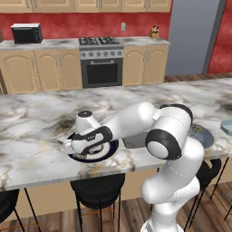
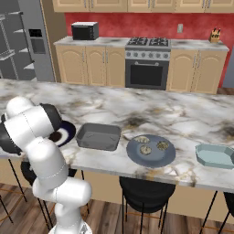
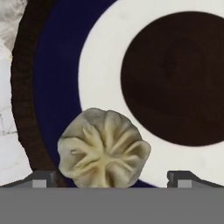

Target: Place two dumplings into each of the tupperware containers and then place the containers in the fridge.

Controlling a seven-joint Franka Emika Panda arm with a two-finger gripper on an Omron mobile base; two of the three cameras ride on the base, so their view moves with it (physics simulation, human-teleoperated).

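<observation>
Beside dumpling plate (image 2: 151,151), empty grey container (image 2: 98,136)

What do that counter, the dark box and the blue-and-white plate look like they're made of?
The counter looks like polished marble: white with grey-brown veins, though it may be imitation. The dark box looks like matte grey plastic or metal, with no shine; hard to tell which. The plate looks like glazed ceramic: smooth navy and white rings round a dark centre.

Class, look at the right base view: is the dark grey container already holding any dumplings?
No, the dark grey container is bare inside; three dumplings sit on the grey-blue plate.
</observation>
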